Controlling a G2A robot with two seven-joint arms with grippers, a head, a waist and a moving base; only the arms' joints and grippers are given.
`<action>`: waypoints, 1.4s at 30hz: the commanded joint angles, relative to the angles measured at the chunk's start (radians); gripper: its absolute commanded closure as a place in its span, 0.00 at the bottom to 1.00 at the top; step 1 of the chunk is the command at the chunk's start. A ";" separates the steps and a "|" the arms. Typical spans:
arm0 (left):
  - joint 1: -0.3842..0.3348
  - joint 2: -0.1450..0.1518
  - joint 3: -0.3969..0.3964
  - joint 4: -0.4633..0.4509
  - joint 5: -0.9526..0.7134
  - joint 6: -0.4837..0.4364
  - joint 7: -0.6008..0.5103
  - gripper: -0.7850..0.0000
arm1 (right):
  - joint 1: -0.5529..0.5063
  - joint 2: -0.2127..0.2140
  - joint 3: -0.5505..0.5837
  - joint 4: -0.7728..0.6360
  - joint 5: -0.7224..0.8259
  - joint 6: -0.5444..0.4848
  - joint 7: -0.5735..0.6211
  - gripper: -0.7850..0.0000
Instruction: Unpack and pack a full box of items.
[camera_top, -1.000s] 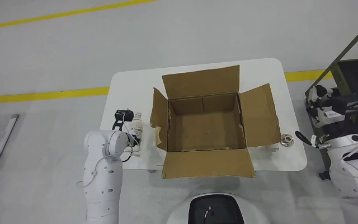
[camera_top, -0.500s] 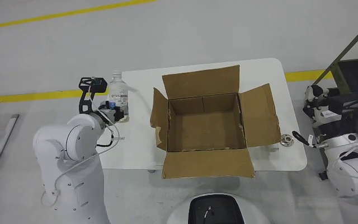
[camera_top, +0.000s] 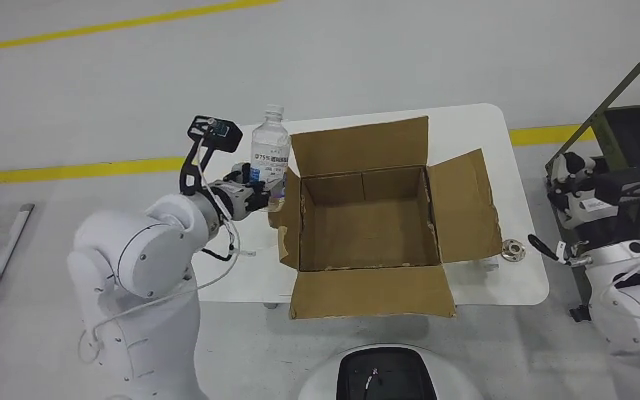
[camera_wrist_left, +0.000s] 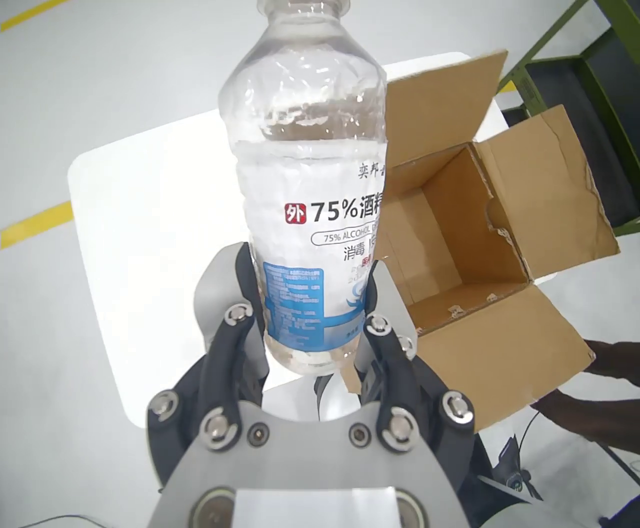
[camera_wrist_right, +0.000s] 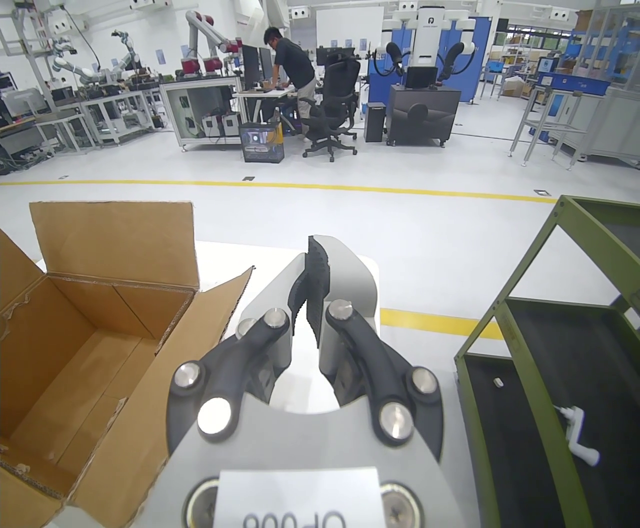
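A clear plastic bottle (camera_top: 270, 143) (camera_wrist_left: 305, 200) with a white and blue label is held upright in the air, my left gripper (camera_top: 252, 190) (camera_wrist_left: 312, 300) shut on its lower part. It hangs just off the far left corner of the open cardboard box (camera_top: 368, 230) (camera_wrist_left: 480, 235) (camera_wrist_right: 75, 350), whose four flaps are folded outward and whose inside shows bare cardboard. My right gripper (camera_wrist_right: 310, 280) is shut with nothing in it, beyond the table's right end, beside the box's right flap.
The white table (camera_top: 230, 265) carries the box at its middle. A small round metal part (camera_top: 513, 250) lies near the table's right edge. A green shelf cart (camera_wrist_right: 560, 360) stands right of the table, with a small white object (camera_wrist_right: 580, 440) on its tray.
My left arm has lifted the bottle off the table's left side and carried it up and rightward to the box's far left corner. The right arm has stayed put.
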 joint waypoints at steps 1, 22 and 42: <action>0.004 0.003 0.006 -0.002 0.002 -0.011 0.000 1.00 | 0.001 0.000 -0.001 0.001 0.000 0.000 0.001 1.00; -0.061 -0.009 0.196 0.064 -0.157 0.008 0.091 1.00 | 0.017 0.004 -0.019 0.005 0.004 -0.005 0.006 1.00; -0.094 -0.021 0.337 0.253 -0.232 0.104 0.034 1.00 | -0.006 0.007 0.011 0.008 0.017 0.001 0.001 1.00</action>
